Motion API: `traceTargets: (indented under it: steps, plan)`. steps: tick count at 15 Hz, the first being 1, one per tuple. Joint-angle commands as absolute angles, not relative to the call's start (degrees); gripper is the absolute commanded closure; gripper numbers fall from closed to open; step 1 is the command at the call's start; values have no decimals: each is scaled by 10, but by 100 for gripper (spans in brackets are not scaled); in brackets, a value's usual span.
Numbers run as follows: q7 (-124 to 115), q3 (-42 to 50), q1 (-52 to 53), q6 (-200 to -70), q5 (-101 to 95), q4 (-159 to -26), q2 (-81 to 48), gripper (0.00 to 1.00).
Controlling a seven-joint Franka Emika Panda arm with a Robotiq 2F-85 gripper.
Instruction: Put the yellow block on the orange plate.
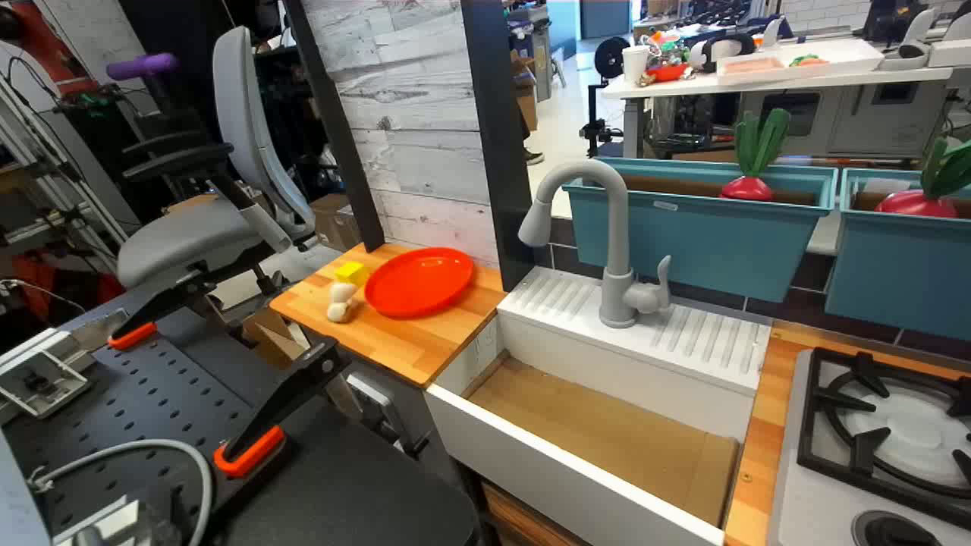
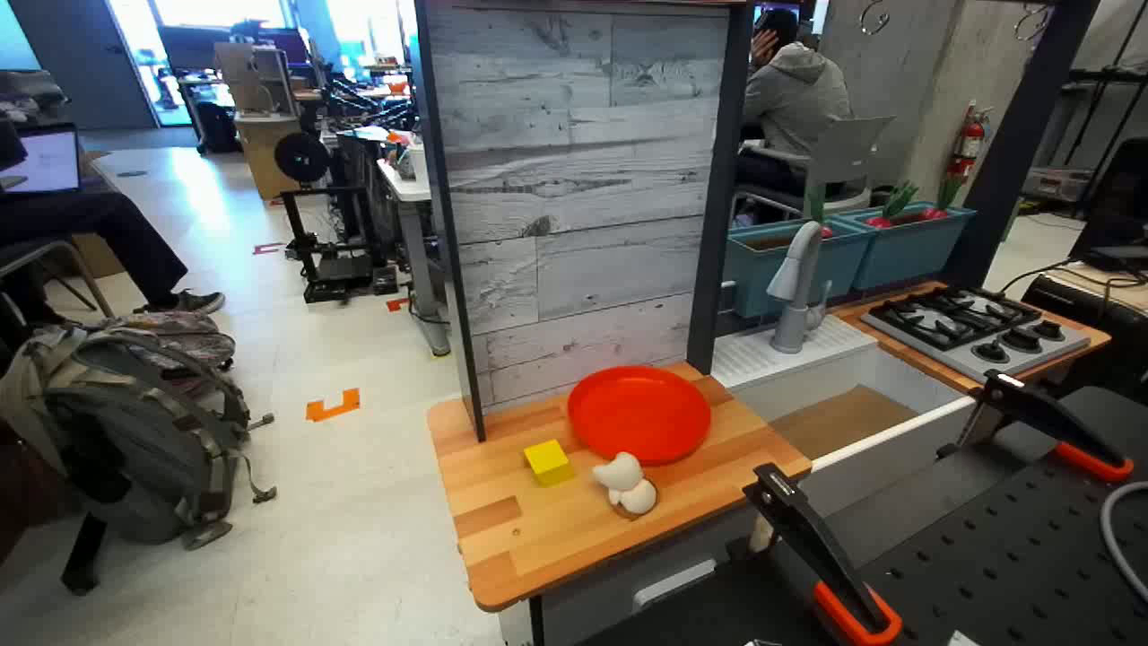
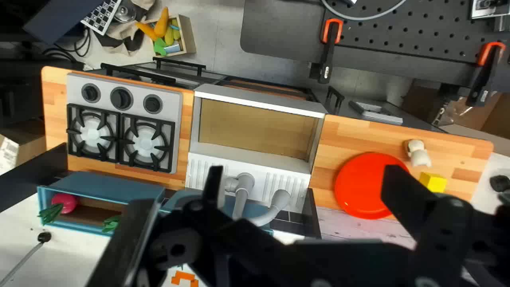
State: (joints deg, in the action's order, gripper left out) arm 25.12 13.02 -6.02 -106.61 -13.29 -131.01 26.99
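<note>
Leftmost in the wrist view came the hob [image 3: 122,121], then the sink [image 3: 259,99], then the middle of the hand [image 3: 303,172], its fingers wide apart and nothing seen held. The plate [image 3: 363,185] lay right of that middle, partly behind the right-hand finger; past that finger came the lump [image 3: 419,155] and last the block [image 3: 434,182], which showed no clear long axis. The next move seemed to call for a shift rightward in that view, beyond the plate, to bring the block between the fingers. The finger hid some space there; in an exterior view the block sat on the counter [image 2: 583,543], just beside the plate. Neither exterior view showed the hand.
</note>
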Motion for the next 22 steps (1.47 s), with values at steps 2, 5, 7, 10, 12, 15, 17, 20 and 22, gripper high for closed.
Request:
traceTargets:
  steps: [2,5,7,10,12,15,17,20,22]
  plan:
    - [252,130,-61,-1065,-132,-1308,269,0]
    - [208,111,-54,-1100,-131,-1323,249,0]
    - [185,96,-42,-1129,-125,-1338,231,0]
    - [147,65,-23,-1196,-119,-1374,207,0]
    - [116,46,-11,-1252,-110,-1400,188,0]
    - [86,18,12,-1328,-88,-1428,137,0]
    - [84,2,28,-1378,-64,-1439,92,0]
    - [81,-27,51,-1430,-39,-1438,14,0]
    - [68,-44,59,-1460,-44,-1424,-50,0]
